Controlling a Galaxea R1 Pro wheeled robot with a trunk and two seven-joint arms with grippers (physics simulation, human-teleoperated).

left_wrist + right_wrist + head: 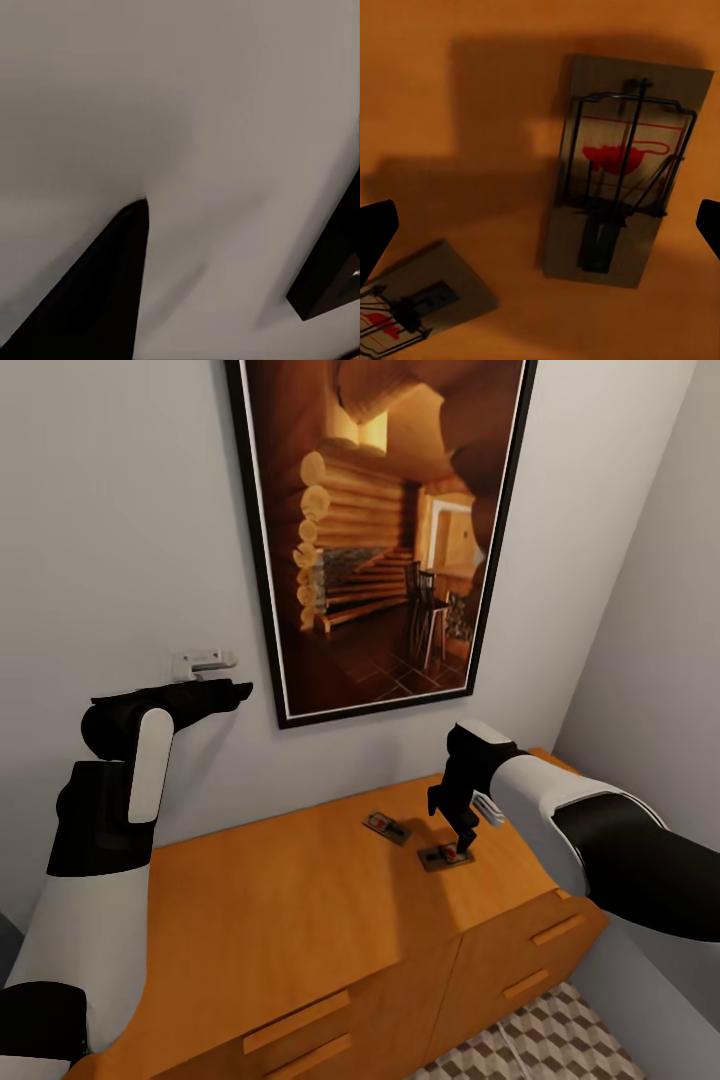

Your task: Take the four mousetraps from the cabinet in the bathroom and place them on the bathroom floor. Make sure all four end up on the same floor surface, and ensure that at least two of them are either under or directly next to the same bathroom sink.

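**Right arm poised over a trap on the cabinet top**

Pale grey wall behind, carrying a tall black-framed picture of a log-cabin interior. A small white wall fitting sits beside the frame.

Below it, the low orange-brown wooden cabinet with flat top and slot-handled drawers. At the bottom edge, a strip of cube-patterned bathroom floor tile.

Left arm is raised clear, its black gripper pointing at the wall near the fitting, likely parked out of the way. One dark finger shows in the left wrist view; cannot tell whether the fingers are spread or closed.

Right gripper hangs straight down over the nearer trap, fingers spread wide, tips at the two edges of the right wrist view with the trap between. Probably lined up for a top-down grasp; nothing held yet.

Two mousetraps visible, both on the cabinet top toward its right end, close but apart. Nearer mousetrap: flat dark brown wooden board, thin black wire frame, red patch at centre, dark tab at one end. Second mousetrap, the same kind, lies nearer the wall.
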